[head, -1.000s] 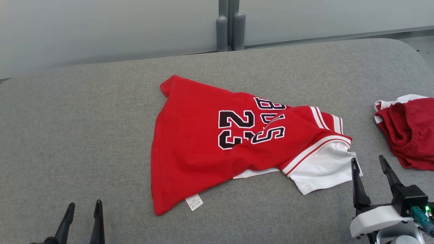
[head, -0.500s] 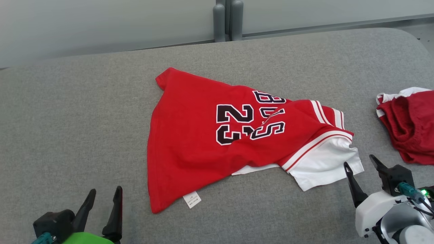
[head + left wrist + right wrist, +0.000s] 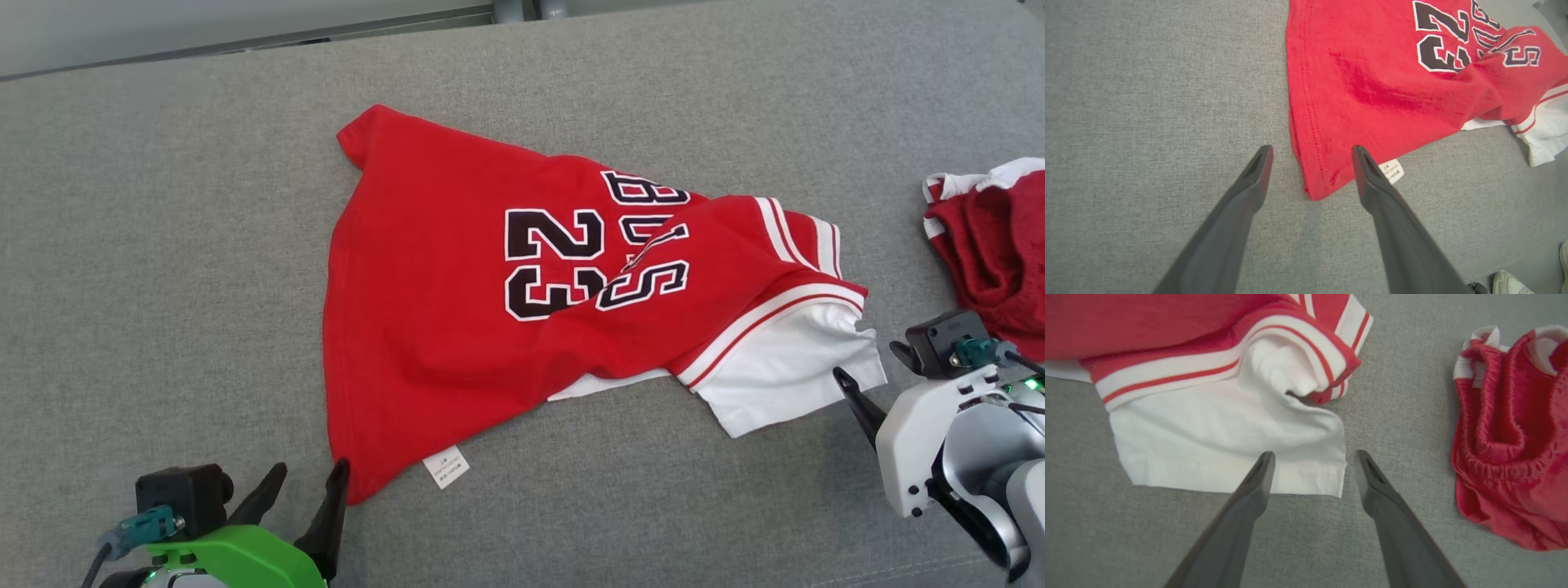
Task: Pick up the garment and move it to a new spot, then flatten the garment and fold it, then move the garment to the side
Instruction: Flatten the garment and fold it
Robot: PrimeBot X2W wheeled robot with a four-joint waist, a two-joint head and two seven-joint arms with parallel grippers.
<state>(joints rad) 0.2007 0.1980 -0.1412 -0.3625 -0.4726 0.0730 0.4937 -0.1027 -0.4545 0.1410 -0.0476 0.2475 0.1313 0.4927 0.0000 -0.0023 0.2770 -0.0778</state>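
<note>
- Here the grey cushion (image 3: pixel 163 245) lies bare to the left and near side of the red number 23 jersey (image 3: pixel 441 327); crumpled red shorts (image 3: pixel 992 245) sit at the right edge.
- Our left gripper (image 3: pixel 312 465), fingers apart, frames the jersey's near left hem corner.
- Our right gripper (image 3: pixel 865 361), fingers apart, frames the right corner of the white sleeve (image 3: pixel 784 376), between jersey and shorts.

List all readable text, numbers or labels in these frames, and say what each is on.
"23": black digits with white edging, on the red jersey.
"S": the last letter of a word beside the number on the same jersey. A fold breaks up the other letters, so the word cannot be read whole.
Print on the white tag at the jersey's hem: too small to read.
The second red garment: no text visible.
</note>
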